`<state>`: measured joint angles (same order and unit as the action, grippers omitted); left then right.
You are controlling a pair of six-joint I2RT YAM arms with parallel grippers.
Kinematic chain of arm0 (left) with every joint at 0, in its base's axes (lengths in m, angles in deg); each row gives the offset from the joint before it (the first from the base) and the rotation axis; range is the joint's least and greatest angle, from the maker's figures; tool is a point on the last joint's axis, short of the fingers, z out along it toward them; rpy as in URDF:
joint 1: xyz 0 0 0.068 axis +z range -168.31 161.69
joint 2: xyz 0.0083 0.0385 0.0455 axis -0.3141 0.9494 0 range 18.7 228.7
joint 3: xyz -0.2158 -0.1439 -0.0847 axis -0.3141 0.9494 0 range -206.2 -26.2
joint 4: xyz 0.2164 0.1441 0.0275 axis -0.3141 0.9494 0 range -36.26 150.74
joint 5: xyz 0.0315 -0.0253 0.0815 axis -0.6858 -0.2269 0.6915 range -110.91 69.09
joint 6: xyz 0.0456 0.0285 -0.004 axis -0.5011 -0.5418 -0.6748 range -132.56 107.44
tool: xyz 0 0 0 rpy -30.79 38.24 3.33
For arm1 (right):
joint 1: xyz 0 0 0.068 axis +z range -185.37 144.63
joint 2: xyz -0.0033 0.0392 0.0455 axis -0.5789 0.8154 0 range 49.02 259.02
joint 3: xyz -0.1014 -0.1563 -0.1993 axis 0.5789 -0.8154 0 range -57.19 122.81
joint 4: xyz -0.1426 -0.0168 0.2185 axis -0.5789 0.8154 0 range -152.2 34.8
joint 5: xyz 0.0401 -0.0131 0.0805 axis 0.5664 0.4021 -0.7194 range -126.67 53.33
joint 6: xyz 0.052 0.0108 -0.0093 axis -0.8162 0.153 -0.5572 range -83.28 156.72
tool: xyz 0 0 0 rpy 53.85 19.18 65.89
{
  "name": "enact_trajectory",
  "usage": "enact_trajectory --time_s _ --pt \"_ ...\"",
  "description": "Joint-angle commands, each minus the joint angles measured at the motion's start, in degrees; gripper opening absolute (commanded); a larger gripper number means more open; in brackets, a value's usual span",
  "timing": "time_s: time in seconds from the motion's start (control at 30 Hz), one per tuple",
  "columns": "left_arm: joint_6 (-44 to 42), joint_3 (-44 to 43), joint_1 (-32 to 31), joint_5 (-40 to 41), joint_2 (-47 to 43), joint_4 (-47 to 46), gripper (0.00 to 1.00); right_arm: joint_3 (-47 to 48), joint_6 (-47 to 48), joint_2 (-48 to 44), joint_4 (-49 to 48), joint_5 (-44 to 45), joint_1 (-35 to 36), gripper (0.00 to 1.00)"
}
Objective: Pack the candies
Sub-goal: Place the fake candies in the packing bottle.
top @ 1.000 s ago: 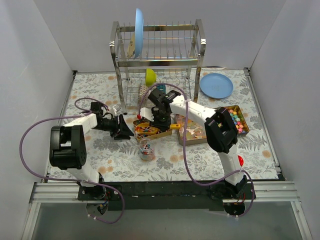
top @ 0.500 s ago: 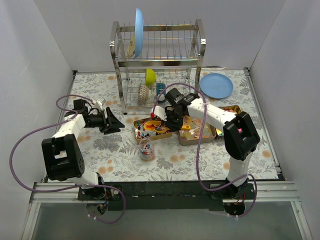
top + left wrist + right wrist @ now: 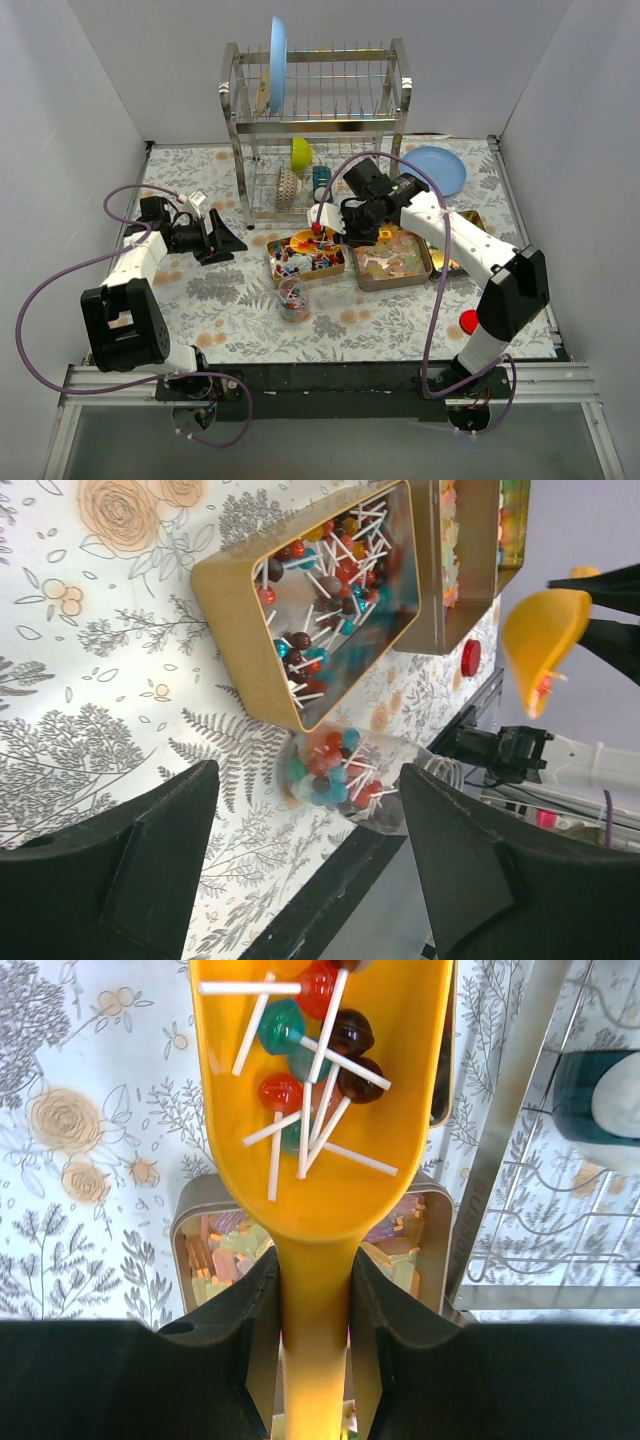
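My right gripper point(image 3: 314, 1260) is shut on the handle of an orange-yellow scoop point(image 3: 320, 1160). The scoop holds several candies point(image 3: 305, 1050), round lollipops on white sticks. It hangs above the table between two tins. A gold tin point(image 3: 232, 630) near the middle holds many more lollipops point(image 3: 303, 260). A clear cup point(image 3: 292, 298) in front of it is partly filled with lollipops point(image 3: 330, 770). My left gripper point(image 3: 215, 238) is open and empty, left of the tin, pointing at the cup from a distance.
A second tin point(image 3: 425, 270) with pale pastel candies point(image 3: 225, 1250) lies right of the first; a third tin point(image 3: 472, 222) shows behind my right arm. A red lid point(image 3: 467, 322) lies front right. The dish rack point(image 3: 315, 120) and a blue plate point(image 3: 432, 170) stand at the back.
My right gripper has lifted the scoop, loaded with lollipops, out of the gold tin, and that arm's elbow has swung right. My left gripper has opened wider and drawn back left.
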<state>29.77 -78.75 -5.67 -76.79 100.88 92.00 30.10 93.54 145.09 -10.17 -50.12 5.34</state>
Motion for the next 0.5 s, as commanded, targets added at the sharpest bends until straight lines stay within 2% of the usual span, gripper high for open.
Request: enact_trajectory --time_s 0.0,0.17,0.33,0.47 --pt "-2.25 -0.18 0.36 2.79 -2.72 -1.96 0.73 6.30 5.58 -2.47 11.13 1.41 2.53 0.01" --pt "-2.51 -1.06 0.45 7.62 -3.42 -2.14 0.74 6.06 9.80 -4.14 14.59 8.69 6.92 0.01" --pt "-2.16 -0.18 0.63 8.24 -4.83 -3.28 0.75 6.14 11.91 -4.49 16.08 15.19 9.82 0.01" --pt "-1.81 0.87 0.80 7.89 -5.97 -3.81 0.76 9.99 10.77 -2.30 18.71 17.40 11.93 0.01"
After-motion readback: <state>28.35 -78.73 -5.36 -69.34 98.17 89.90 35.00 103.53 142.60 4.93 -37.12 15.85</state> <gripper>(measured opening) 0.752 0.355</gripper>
